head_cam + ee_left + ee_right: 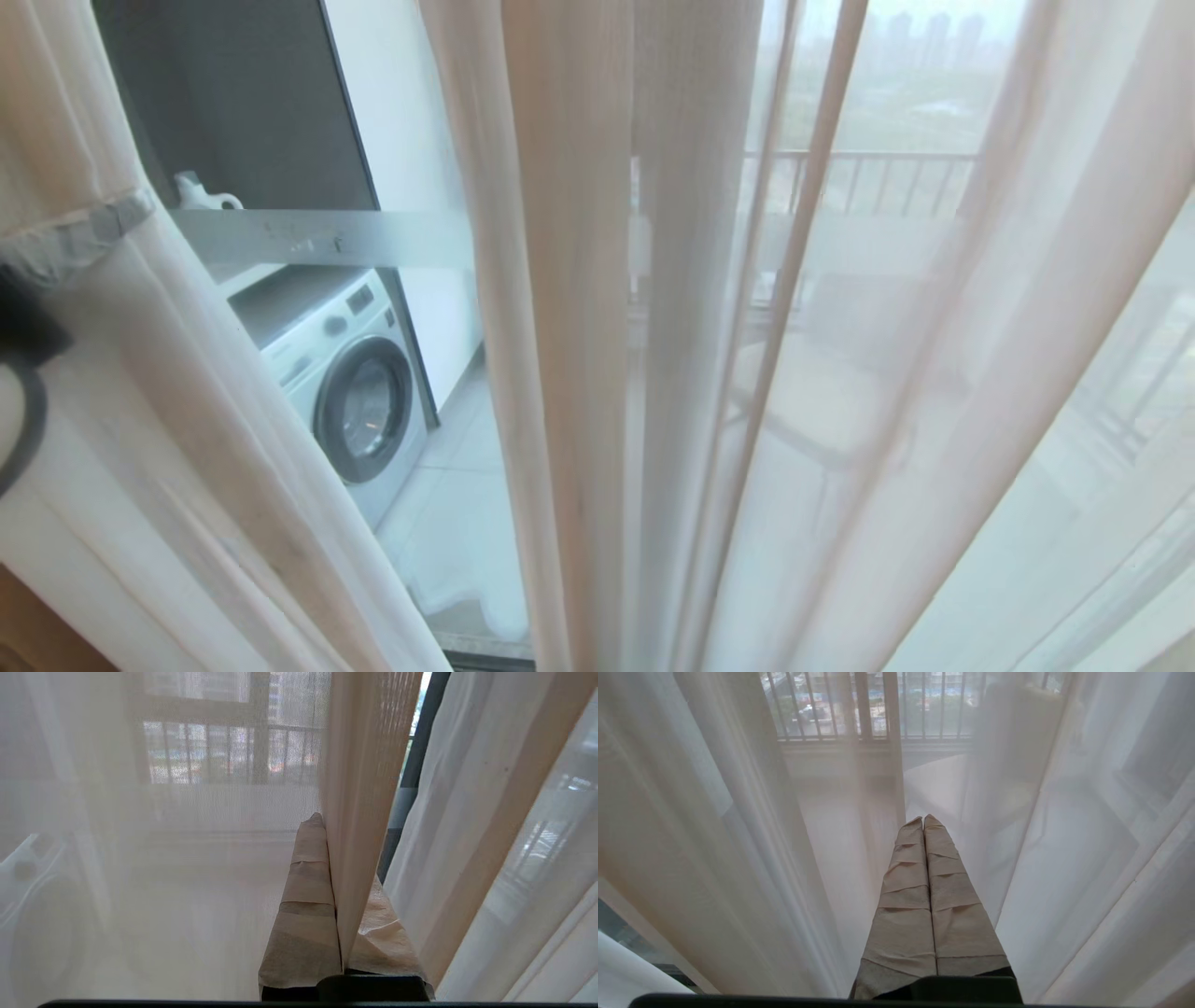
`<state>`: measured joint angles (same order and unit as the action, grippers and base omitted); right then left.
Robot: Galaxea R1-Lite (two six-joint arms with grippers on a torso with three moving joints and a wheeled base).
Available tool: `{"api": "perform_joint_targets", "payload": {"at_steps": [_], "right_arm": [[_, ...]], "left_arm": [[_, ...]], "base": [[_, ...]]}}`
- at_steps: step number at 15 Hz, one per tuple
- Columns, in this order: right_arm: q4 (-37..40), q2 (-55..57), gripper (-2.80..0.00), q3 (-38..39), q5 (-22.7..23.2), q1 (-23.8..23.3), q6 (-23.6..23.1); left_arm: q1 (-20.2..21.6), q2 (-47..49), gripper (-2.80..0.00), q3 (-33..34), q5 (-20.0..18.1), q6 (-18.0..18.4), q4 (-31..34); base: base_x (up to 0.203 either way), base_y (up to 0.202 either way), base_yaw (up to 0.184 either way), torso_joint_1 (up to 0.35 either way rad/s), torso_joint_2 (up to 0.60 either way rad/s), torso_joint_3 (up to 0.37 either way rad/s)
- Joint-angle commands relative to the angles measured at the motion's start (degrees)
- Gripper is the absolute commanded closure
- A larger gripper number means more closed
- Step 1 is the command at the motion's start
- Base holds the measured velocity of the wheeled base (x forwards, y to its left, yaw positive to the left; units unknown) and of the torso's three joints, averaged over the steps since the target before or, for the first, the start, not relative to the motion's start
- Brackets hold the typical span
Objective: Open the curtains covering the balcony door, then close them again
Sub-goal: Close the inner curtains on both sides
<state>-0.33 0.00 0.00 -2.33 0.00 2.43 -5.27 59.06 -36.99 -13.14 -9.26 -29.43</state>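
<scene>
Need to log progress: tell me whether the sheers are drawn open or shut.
Partly open. The sheers hang bunched, with a gap showing bare door glass and a washer. The left hand pinches a fold.

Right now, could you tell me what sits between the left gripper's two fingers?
A fold of the sheer curtain is pinched between the left gripper's fingers, shown in the left wrist view.

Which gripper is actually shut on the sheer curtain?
The left gripper: a sheer curtain fold is pinched in it. The right gripper is shut on nothing.

Three cameras pressed close to the curtains [579, 373]
Head looks down through them; both wrist views face outward, sharing the railing [878, 709]
</scene>
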Motion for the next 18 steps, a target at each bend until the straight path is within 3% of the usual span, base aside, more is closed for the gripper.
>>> {"api": "perform_joint_targets", "payload": {"at_steps": [1,7,11,18], "right_arm": [[0.0,0.1,0.00,0.0,0.0,0.0,0.0],[0.0,0.0,0.00,0.0,0.0,0.0,0.0],[0.0,0.1,0.00,0.0,0.0,0.0,0.0],[0.0,0.0,0.00,0.0,0.0,0.0,0.0]], "left_arm": [[0.0,0.5,0.00,-0.2,-0.1,-0.1,0.1],[0.0,1.3,0.00,-1.4,0.0,-0.1,-0.4],[-0.8,2.4,0.00,-6.1,-0.2,-0.7,0.0],[-15.1,2.4,0.00,-16.9,0.5,-0.8,3.6]], "base": [[-0.145,0.000,0.000,0.002,0.00,-0.001],[0.000,0.000,0.000,0.000,0.00,0.000],[0.000,0.000,0.000,0.000,0.00,0.000],[0.000,0.000,0.000,0.000,0.00,0.000]]}}
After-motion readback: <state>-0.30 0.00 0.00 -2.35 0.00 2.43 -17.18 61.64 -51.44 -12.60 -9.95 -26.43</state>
